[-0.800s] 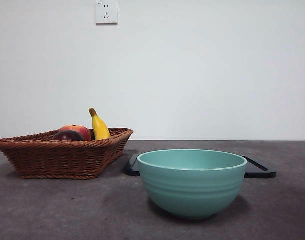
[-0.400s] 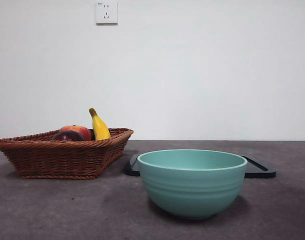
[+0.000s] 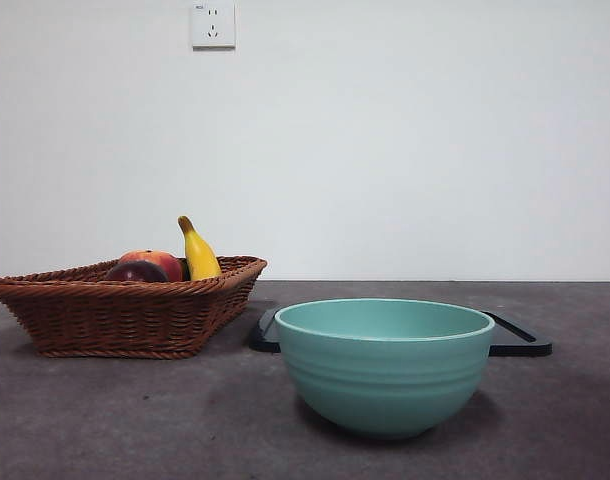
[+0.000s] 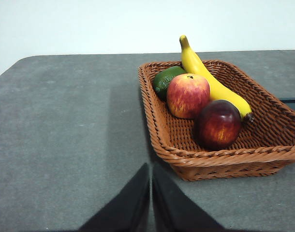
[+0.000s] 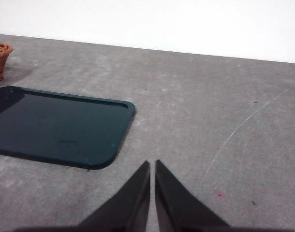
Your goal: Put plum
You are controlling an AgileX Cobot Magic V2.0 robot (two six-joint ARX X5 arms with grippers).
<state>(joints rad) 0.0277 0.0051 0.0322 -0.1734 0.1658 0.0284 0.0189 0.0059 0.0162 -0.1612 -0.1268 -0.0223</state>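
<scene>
Plum (image 4: 217, 123) sits in the basket (image 4: 159, 125), at the end nearest the left gripper (image 4: 151, 198), ahead of it and off toward the banana side. Plum touches the apple (image 4: 187, 95) behind it and the banana (image 4: 210, 82) alongside. An avocado (image 4: 166, 79) lies at the far end.

Left gripper: jaws closed, tips nearly touching, empty, hanging over bare table just short of the basket rim. Right gripper (image 5: 152, 193): also closed and empty, waiting over the table with the tray (image 5: 55, 125) ahead of it.

Handling, my read: plum looks small, round, glossy, smooth-skinned. Probably light, rigid enough, but slippery and prone to roll. Best bet is a top-down pinch across its widest part, jaws aligned so one goes into the free gap toward the basket wall and not between plum and apple. Jaws need to open first.

Materials: basket is woven brown wicker, ribbed, with sloped walls. Bowl (image 3: 385, 365) is smooth teal with faint ridges, deep and round. Tray is flat, dark, glossy, with rounded corners. Table (image 4: 65, 121) is matte grey.
</scene>
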